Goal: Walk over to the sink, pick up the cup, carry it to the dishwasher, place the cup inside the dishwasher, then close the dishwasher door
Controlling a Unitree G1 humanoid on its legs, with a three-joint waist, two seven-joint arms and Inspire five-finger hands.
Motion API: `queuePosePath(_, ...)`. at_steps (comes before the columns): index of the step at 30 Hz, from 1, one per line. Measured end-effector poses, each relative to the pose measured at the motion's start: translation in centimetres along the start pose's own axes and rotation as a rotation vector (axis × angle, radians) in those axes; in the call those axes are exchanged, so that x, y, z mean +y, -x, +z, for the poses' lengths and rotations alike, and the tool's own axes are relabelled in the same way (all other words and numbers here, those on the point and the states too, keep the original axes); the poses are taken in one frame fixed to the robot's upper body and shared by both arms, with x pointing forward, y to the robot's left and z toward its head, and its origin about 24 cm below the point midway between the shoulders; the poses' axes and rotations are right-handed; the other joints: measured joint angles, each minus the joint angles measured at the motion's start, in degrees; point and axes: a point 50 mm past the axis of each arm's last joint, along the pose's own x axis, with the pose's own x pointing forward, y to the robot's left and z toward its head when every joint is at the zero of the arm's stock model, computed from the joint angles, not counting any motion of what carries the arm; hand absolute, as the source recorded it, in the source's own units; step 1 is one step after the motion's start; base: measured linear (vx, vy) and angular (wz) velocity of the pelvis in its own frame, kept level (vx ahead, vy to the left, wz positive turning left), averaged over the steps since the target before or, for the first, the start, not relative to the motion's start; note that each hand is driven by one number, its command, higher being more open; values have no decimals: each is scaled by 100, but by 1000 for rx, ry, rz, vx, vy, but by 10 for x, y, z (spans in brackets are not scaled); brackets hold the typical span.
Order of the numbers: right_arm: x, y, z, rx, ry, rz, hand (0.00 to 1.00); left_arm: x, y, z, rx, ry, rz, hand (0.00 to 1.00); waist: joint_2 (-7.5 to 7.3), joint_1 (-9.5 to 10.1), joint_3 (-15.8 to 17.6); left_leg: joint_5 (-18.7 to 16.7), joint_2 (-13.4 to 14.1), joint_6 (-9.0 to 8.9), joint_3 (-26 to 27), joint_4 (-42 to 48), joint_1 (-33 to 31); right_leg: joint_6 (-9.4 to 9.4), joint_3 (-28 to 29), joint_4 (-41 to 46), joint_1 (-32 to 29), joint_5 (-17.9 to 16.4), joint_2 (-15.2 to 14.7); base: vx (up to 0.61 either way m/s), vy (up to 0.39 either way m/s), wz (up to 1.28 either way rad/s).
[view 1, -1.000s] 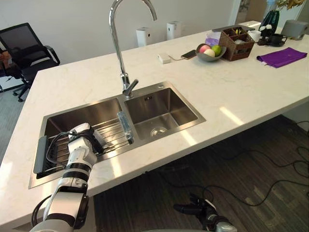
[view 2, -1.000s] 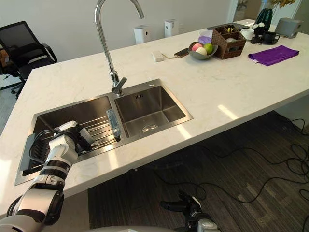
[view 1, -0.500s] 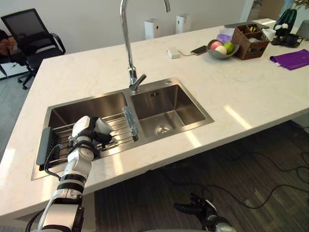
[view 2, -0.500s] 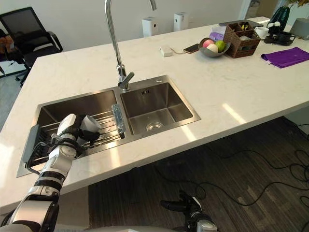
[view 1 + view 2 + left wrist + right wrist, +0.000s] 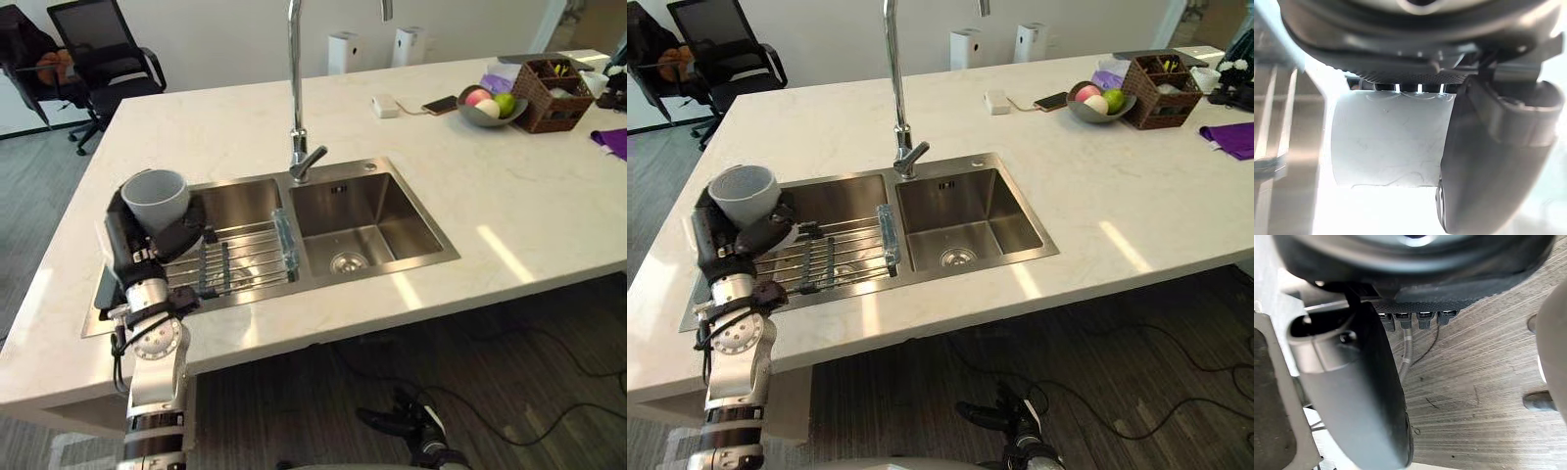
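Observation:
A pale grey cup [image 5: 155,199] is upright in my left hand [image 5: 132,257], which is shut on its side and holds it above the left end of the steel double sink [image 5: 443,238]. In the left wrist view the cup [image 5: 1388,139] lies between the fingers and the thumb [image 5: 1488,161]. A wire rack [image 5: 245,259] spans the left basin just beside the hand. My right hand [image 5: 407,423] hangs low over the dark floor, fingers relaxed and holding nothing; its thumb [image 5: 1356,396] shows in the right wrist view.
A tall chrome faucet [image 5: 294,98] rises behind the sink. On the pale counter at far right stand a fruit bowl [image 5: 483,106], a wicker basket [image 5: 554,93], a phone [image 5: 441,103] and a purple cloth [image 5: 612,137]. An office chair [image 5: 103,49] stands at back left.
My left hand has lifted the cup up out of the left basin's rack to above the sink's left edge. The camera has also shifted, so the counter sits differently in view.

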Motion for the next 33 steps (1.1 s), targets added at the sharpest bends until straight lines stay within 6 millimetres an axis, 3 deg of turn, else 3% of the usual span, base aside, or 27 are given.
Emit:
queuePosePath(4,-4,2,-4,12,23,-30,100,18,20,13,-38,52,89,0,10,164,-30,42,-56,2,-217,2,-47,1,-199,89,8,-90,-30,-15,-28,30)
queuePosePath(6,-6,2,-5,30,37,-64,100,27,39,22,-35,56,124,0,21,196,-38,101,-114,6,-523,9,-173,16,-519,151,22,-193,-84,15,-42,80)
queuePosePath(11,-21,4,-13,112,102,-188,100,33,58,21,21,81,138,0,99,661,11,380,-356,-50,-1025,123,-482,26,-1616,294,193,-419,-237,-44,-63,117)
queuePosePath(12,-26,4,-15,133,108,-226,100,36,61,21,26,72,148,0,86,742,42,428,-378,-98,-768,62,-573,10,-1941,326,186,-454,-302,-169,-36,136)
queuePosePath(13,-30,3,-17,161,92,-270,100,36,62,23,20,73,147,0,70,766,56,127,-320,305,215,538,-817,8,-2355,326,158,-474,-428,-151,-27,144)
queuePosePath(14,-32,2,-16,175,95,-290,100,35,61,25,12,77,146,0,28,782,86,-45,-305,484,687,924,-938,18,-2539,354,149,-480,-528,-49,4,157)
queuePosePath(16,-47,9,-27,248,134,-358,100,29,61,31,-16,109,125,0,-69,760,142,-753,-110,666,2088,2310,-1013,51,-3371,437,260,-466,-964,51,29,171)
queuePosePath(17,-51,12,-30,264,138,-372,100,27,61,33,-20,121,115,0,-63,737,138,-874,-9,713,2328,2538,-942,53,-3620,470,314,-464,-1043,64,43,198)
queuePosePath(18,-55,19,-41,318,140,-388,100,19,62,37,-33,161,85,0,-22,667,108,-1021,287,827,2756,2882,-792,54,-4132,554,410,-464,-1147,83,58,212)
queuePosePath(19,-57,24,-50,367,130,-400,100,12,63,41,-45,199,51,0,91,569,24,-1021,702,914,3191,3114,-702,51,-4620,705,466,-466,-1160,75,48,219)
queuePosePath(20,-59,26,-51,374,104,-415,100,9,63,42,-47,210,34,0,193,535,-40,-828,936,1099,3403,3153,-681,40,-4833,839,465,-474,-1146,91,158,228)
queuePosePath(21,-69,28,-48,382,86,-453,100,-3,64,40,-33,250,-20,0,394,469,-100,-547,993,1260,3633,2971,-676,-66,-5125,1515,432,-558,-1359,49,199,184)
queuePosePath(22,-72,28,-46,390,80,-465,100,-8,66,37,-16,271,-42,0,403,415,-57,-482,883,1355,3810,2721,-522,-123,-5268,2259,313,-647,-1725,32,264,239)
queuePosePath(23,-73,25,-40,388,69,-467,100,-15,65,35,-4,312,-64,0,486,261,-70,-467,719,1378,3695,2042,-475,94,-5252,2644,60,-882,-1733,-105,223,225)
queuePosePath(24,-64,14,-28,367,58,-444,100,-19,58,40,-55,341,-75,0,479,221,-33,-478,548,1192,3617,1221,-379,171,-5248,1444,-242,-862,-1173,-124,157,224)
queuePosePath(25,-58,9,-23,362,47,-430,100,-22,52,45,-94,354,-86,0,369,210,67,-553,491,965,3716,1081,-385,80,-5205,701,-312,-287,-938,-145,86,214)
queuePosePath(26,-56,8,-23,391,25,-424,100,-29,49,39,-90,371,-116,0,383,166,144,-480,560,326,3573,946,-365,105,-5633,554,-89,-47,-827,-45,33,198)
queuePosePath(27,-60,10,-25,434,16,-432,100,-30,56,30,-29,367,-129,0,454,205,188,-311,450,76,3460,616,-192,56,-5930,949,45,-138,-1039,-24,85,204)
queuePosePath(29,-70,15,-28,485,-15,-452,100,-34,68,23,41,386,-179,0,535,298,230,-184,197,115,3137,184,94,51,-6226,1725,323,-285,-1490,29,142,139)
queuePosePath(30,-73,18,-32,512,-48,-456,100,-39,71,24,50,404,-219,0,587,317,187,-210,77,288,2908,178,186,20,-6308,2339,517,-319,-1855,67,134,139)
queuePosePath(31,-73,19,-33,524,-61,-453,100,-44,72,26,44,425,-246,0,549,323,170,-237,-46,433,2703,185,227,-152,-6190,3113,549,-300,-2278,143,172,160)
queuePosePath(32,-76,19,-30,513,-79,-450,100,-51,72,30,32,451,-274,0,518,300,201,-299,-115,551,2383,208,273,-582,-5757,3949,347,-358,-2711,166,127,173)
queuePosePath(33,-74,15,-24,484,-86,-430,100,-61,68,34,9,481,-307,0,557,299,204,-338,-26,594,1912,216,198,-380,-4620,4017,-148,-867,-2439,172,86,166)
